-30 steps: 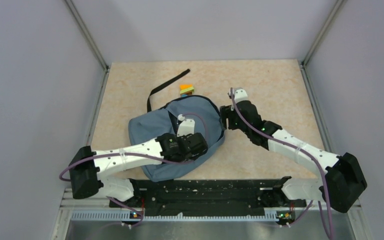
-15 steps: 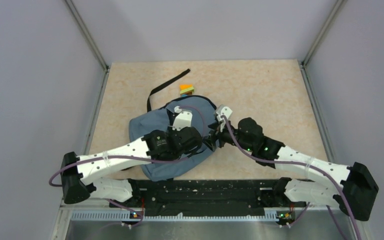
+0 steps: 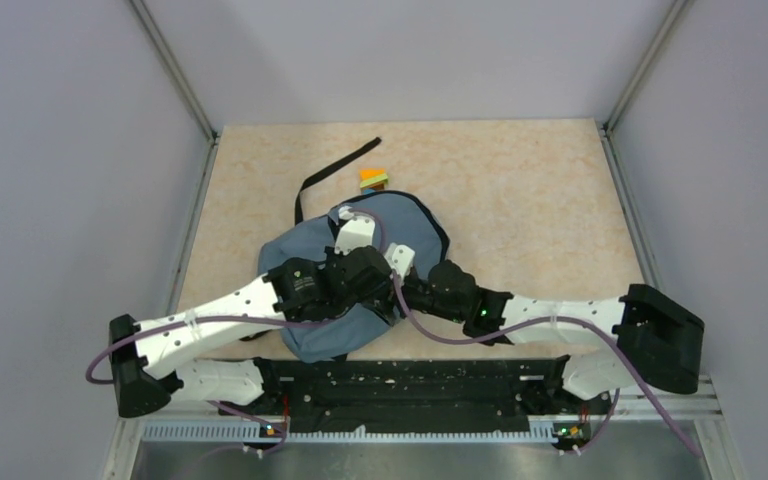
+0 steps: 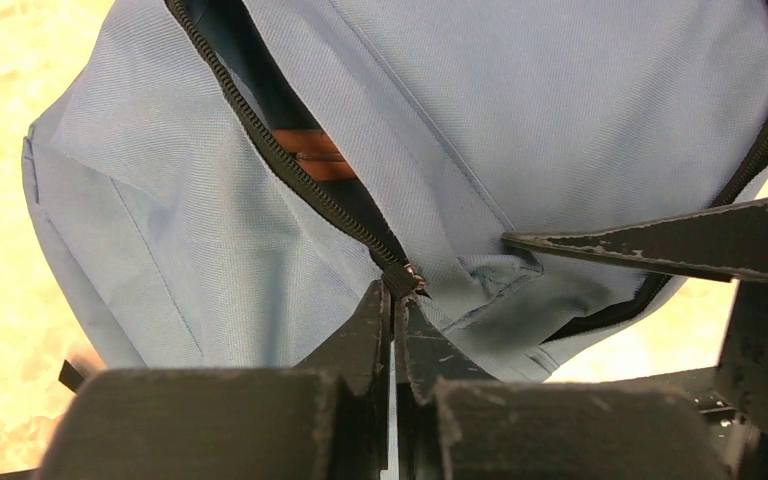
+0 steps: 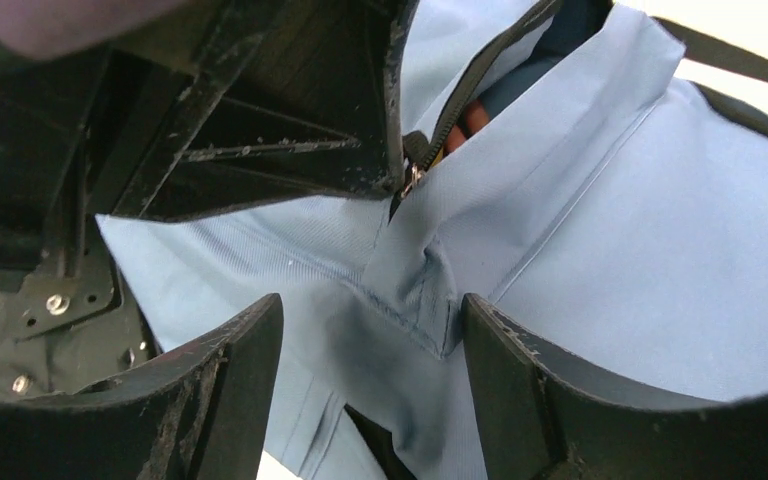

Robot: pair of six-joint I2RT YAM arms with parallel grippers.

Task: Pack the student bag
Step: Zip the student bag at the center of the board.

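The student bag [image 3: 310, 258] is a slate-blue backpack lying flat in the middle of the table. Its black zipper [image 4: 290, 170] is partly open, and a brown item [image 4: 310, 160] shows inside. My left gripper [image 4: 396, 292] is shut on the zipper pull [image 4: 407, 279] at the end of the open stretch; in the top view it [image 3: 378, 290] sits over the middle of the bag. My right gripper [image 5: 370, 310] is open, its fingers [image 5: 520, 370] straddling a raised fold of bag fabric [image 5: 420, 290] just past the pull. It [image 3: 410, 282] meets the left gripper there.
A small stack of orange, yellow and green blocks [image 3: 373, 179] lies behind the bag. A black strap [image 3: 330, 172] trails from the bag toward the back. Grey walls close in both sides. A black rail [image 3: 410, 375] runs along the near edge.
My right arm has swung left and toward the near edge, bringing its open gripper onto the bag beside the left gripper. My left gripper has shifted a little left over the bag.
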